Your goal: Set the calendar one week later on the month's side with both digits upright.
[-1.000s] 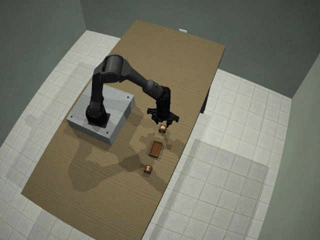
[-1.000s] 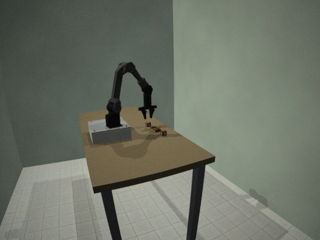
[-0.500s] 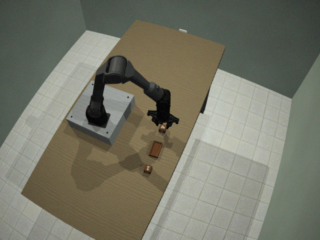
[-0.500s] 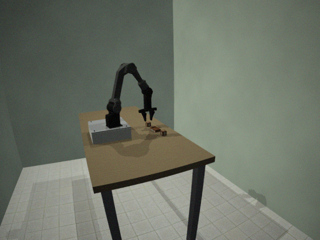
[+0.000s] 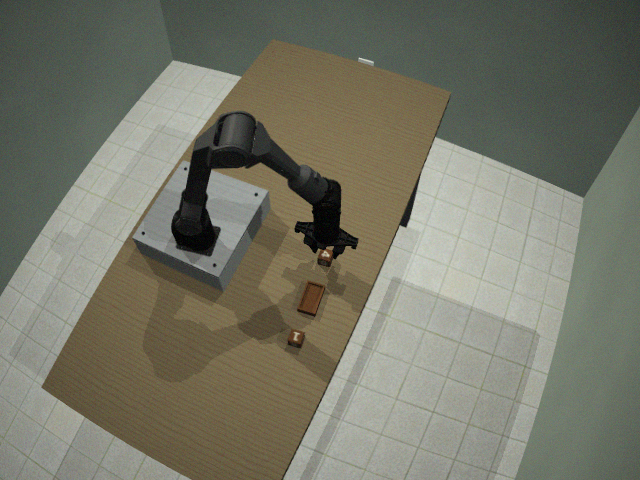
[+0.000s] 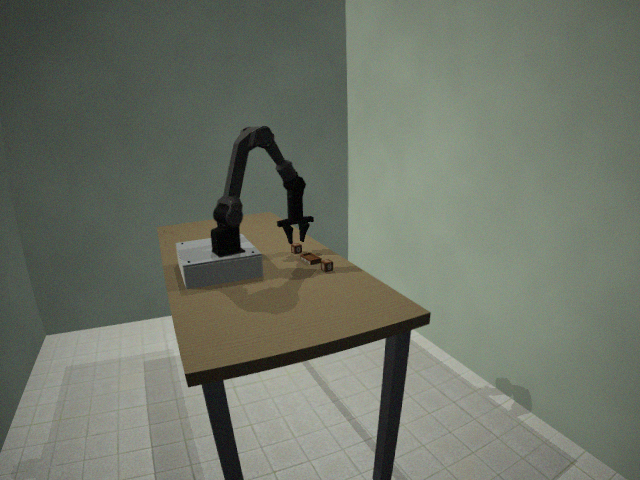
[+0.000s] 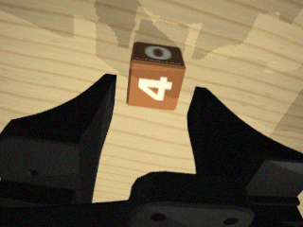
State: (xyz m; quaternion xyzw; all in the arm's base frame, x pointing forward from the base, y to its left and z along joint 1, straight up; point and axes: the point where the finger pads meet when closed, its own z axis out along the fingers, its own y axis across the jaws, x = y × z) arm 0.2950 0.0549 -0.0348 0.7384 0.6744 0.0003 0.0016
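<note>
A brown cube [image 5: 325, 255] rests on the table with a white 4 on top and a 0 on one side; it also shows in the wrist view [image 7: 155, 76] and in the exterior view [image 6: 296, 249]. My gripper [image 5: 326, 249] is open just above it, fingers on either side without touching, as the wrist view [image 7: 151, 104] shows. The brown tray [image 5: 311, 298] lies flat and empty on the table, beyond the cube. A second cube [image 5: 295, 337], showing a 1 on top, rests on the table on the tray's other side.
The arm's grey base block [image 5: 204, 229] stands to the left. The table's right edge [image 5: 372, 299] runs close to the cubes and tray.
</note>
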